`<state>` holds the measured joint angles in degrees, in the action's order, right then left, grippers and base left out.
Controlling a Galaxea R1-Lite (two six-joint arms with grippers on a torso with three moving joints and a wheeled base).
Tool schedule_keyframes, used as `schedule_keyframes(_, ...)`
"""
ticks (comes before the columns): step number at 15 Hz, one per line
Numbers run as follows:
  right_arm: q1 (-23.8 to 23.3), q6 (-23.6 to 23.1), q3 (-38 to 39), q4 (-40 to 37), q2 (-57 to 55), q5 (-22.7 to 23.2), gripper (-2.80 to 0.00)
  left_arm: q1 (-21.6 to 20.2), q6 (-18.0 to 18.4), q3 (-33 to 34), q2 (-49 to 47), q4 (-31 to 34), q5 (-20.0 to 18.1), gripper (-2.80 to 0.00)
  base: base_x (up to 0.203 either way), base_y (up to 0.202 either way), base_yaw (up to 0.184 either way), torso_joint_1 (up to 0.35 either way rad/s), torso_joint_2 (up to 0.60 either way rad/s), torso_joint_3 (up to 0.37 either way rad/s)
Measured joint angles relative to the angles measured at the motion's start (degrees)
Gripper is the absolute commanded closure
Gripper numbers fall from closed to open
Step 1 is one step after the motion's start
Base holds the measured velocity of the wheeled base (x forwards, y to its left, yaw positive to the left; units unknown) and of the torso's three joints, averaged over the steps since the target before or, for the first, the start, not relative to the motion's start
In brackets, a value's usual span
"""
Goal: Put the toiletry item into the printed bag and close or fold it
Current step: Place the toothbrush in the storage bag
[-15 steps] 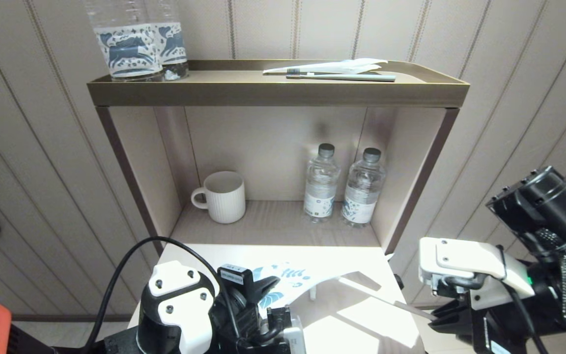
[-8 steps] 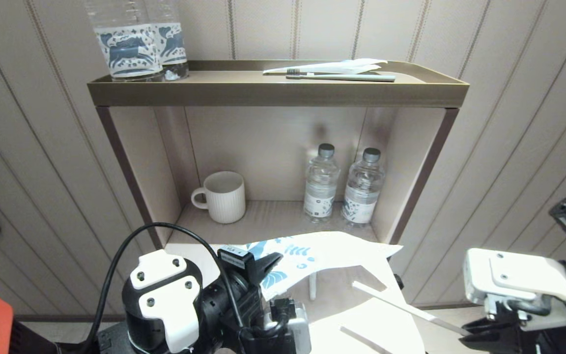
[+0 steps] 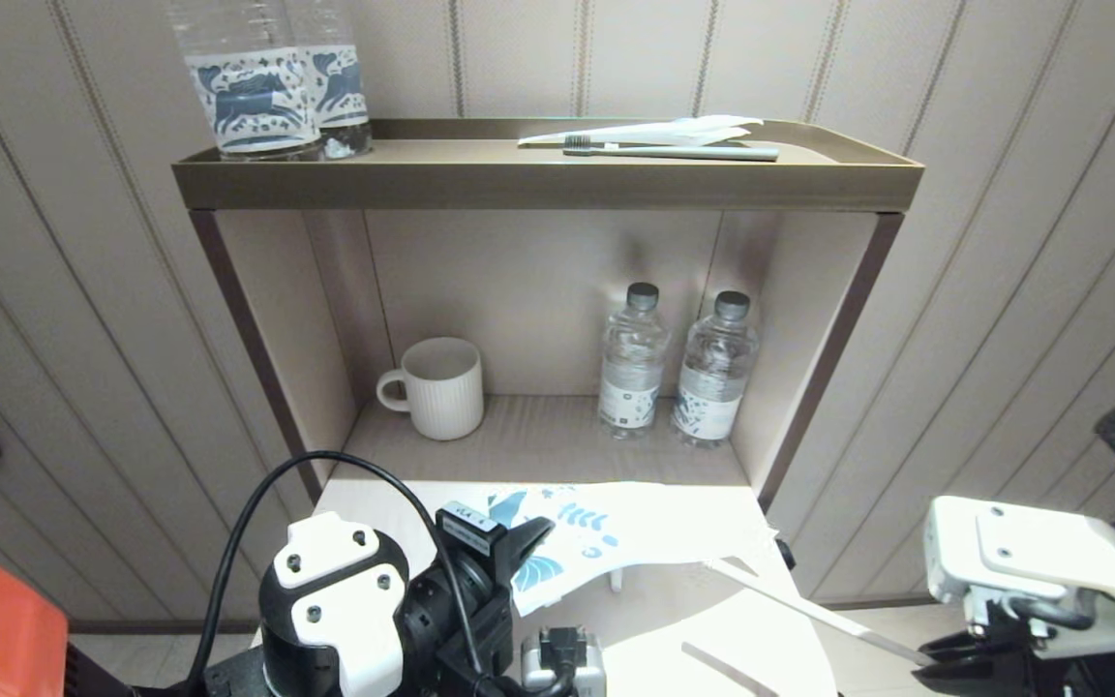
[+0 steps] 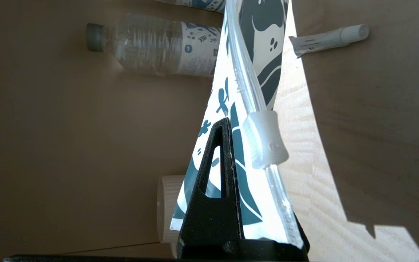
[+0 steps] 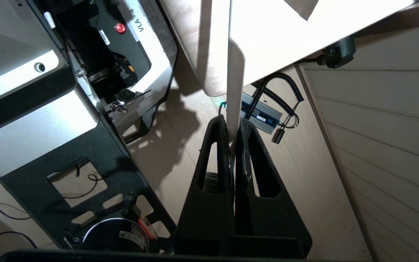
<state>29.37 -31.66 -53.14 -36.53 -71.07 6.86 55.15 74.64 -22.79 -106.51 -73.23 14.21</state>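
Mug (image 3: 439, 387) — water bottles (image 3: 678, 363) behind bag (image 3: 616, 528)

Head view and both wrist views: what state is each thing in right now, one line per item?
printed bag: held up over the tabletop, zip slider partway along.
left gripper: shut on the bag's edge.
white toothbrush: off the table, angled toward the bag, not yet inside.
right gripper: shut on the toothbrush handle.
mug: upright in the cubby.
two small bottles: upright, capped.
grey-green toothbrush: lying on the top shelf.
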Motion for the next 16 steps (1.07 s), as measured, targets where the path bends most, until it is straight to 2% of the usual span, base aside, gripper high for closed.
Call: schedule_keyframes(16, 0.6, 0.3, 4.1, 2.1, -1.8, 0.0, 0.00, 0.0, -0.4, 0.4, -1.2, -0.1, 0.0, 0.00, 0.000, 0.000, 0.000, 0.000, 0.00, 0.000)
